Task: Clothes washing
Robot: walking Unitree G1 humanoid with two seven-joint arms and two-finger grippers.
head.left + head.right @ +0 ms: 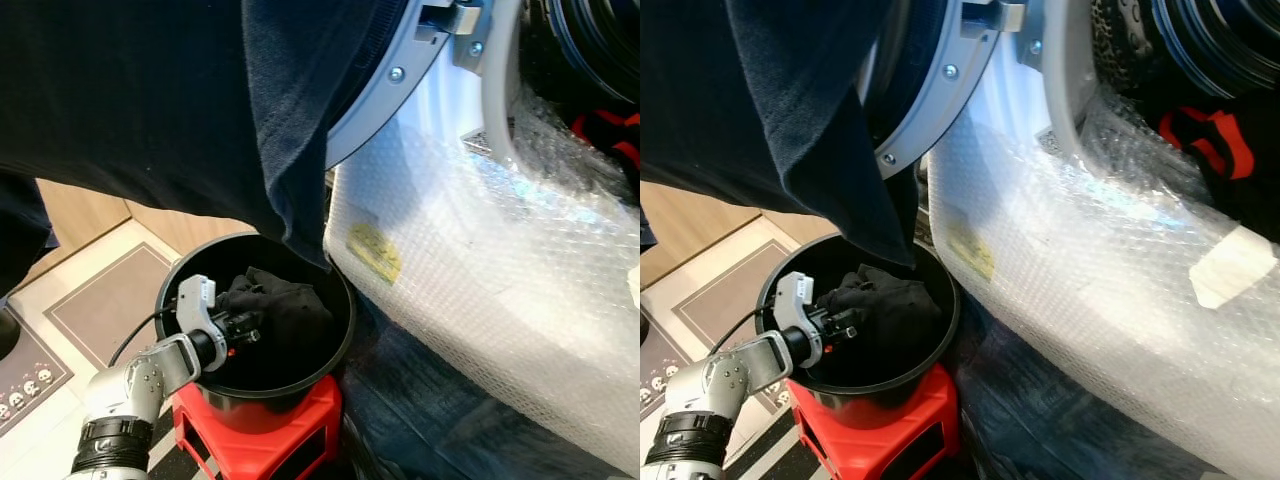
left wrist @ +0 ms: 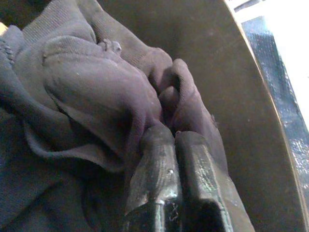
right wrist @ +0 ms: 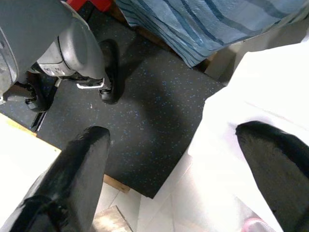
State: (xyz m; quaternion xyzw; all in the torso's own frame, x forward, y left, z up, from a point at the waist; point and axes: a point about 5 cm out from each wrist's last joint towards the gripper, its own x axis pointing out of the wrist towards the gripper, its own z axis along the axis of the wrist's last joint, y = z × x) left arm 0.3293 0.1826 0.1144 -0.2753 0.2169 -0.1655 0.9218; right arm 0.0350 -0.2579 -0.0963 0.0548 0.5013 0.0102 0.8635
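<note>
In the black bucket (image 1: 340, 300), left end effector (image 1: 248, 328) pinches dark garment (image 1: 290, 310).

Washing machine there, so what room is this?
Probably a home laundry corner: a front-loading washing machine wrapped in bubble wrap, its round door open, and a black bucket of dark clothes.

Counted: 1 black bucket (image 1: 340, 345) | 1 red stool (image 1: 290, 440) under it | 1 crumpled dark garment (image 1: 285, 310) inside bucket | 1 dark navy cloth (image 1: 180, 110) hanging over washer door | 1 washing machine (image 1: 480, 260) in bubble wrap | 1 yellow sticker (image 1: 374, 250) | 2 floor mats (image 1: 110, 300) | 2 grippers: left gripper (image 1: 248, 332), right gripper (image 3: 171, 169)
</note>
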